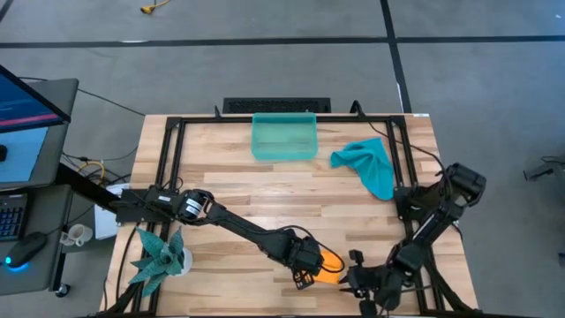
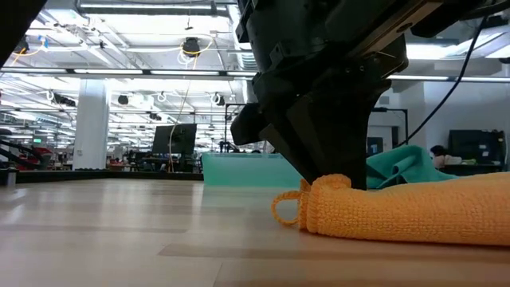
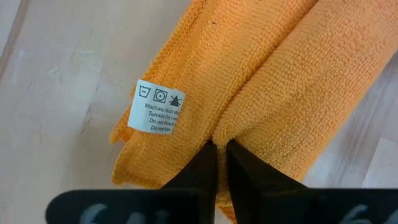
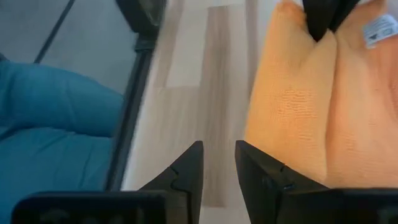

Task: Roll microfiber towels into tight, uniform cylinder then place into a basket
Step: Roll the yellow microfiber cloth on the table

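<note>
The orange towel (image 1: pixel 329 264) lies partly rolled near the table's near edge; in the low view (image 2: pixel 414 211) it is a low roll along the wood, and its white care label (image 3: pixel 158 107) faces up. My left gripper (image 3: pixel 221 149) comes down on it, shut. My right gripper (image 4: pixel 217 157) is narrowly open and empty over bare wood just beside the towel's right side (image 4: pixel 292 99). The teal-blue towel (image 1: pixel 366 164) lies crumpled at the far right. The sea-green basket (image 1: pixel 284 137) stands at the far edge. My left gripper pinches a crease of the orange towel (image 3: pixel 211 134) between its two fingertips, where the thick roll meets the flatter layers beside the label. The fingers come from above, pointing down. The towel rests on the table, and its end rises in a small bump (image 2: pixel 331 183) under the fingers.
A spiky teal plant (image 1: pixel 159 256) stands at the near left. A black metal frame (image 1: pixel 172 159) runs around the table. Bare wood (image 1: pixel 265 190) lies between the basket and the towel. A monitor and keyboard sit off the table's left side.
</note>
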